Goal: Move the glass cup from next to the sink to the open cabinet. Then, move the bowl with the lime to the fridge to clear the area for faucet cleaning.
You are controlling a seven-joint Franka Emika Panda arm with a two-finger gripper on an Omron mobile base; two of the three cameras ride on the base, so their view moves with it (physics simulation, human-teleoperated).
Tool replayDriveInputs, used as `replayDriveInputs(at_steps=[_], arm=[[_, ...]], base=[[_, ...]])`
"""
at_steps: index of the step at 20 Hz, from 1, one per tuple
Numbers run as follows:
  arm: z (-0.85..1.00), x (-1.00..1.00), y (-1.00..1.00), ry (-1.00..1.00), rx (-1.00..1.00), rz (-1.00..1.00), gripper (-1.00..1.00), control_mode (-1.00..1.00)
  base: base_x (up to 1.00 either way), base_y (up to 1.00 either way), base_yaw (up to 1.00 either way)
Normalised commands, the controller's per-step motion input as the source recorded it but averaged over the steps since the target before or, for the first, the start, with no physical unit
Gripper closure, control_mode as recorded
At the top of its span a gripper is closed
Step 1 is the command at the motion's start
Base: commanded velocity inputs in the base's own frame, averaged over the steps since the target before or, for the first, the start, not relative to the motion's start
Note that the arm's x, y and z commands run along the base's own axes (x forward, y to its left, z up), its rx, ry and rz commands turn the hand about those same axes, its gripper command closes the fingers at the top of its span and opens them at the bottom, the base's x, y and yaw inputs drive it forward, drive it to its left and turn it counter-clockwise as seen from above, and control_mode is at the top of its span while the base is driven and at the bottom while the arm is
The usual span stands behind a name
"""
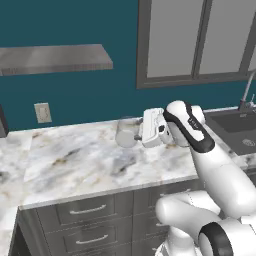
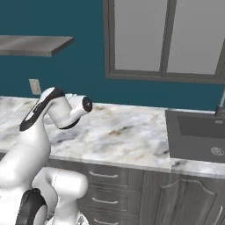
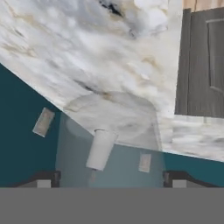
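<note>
Jaws spread either side of the glass cup [image 1: 127,132] at mid-frame of my left base view, apparently holding it just above the worktop [image 1: 75,160] for carrying to the cabinet.

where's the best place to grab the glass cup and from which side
Grip the glass cup across its straight side wall, coming in level from the sink side, as the gripper does now. Its short upright cylinder fits between the fingers.

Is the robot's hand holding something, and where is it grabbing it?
Yes. The gripper holds the glass cup by its sides, one finger on each side, lifted above the marble counter.
</note>
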Motion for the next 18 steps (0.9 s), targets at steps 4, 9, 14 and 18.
replayDriveInputs(at_steps=[4, 9, 14, 18], arm=[[0.00, 0.00, 0.00, 0.00, 0.00, 0.00, 1.00, 1.00], [0.00, 0.00, 0.00, 0.00, 0.00, 0.00, 1.00, 1.00], [0.00, 0.00, 0.00, 0.00, 0.00, 0.00, 1.00, 1.00], [0.00, 0.00, 0.00, 0.00, 0.00, 0.00, 1.00, 1.00]], base=[[-0.69, 0.16, 0.74], [-0.51, 0.40, 0.76], [-0.24, 0.81, 0.66], [0.09, 0.91, 0.51]])
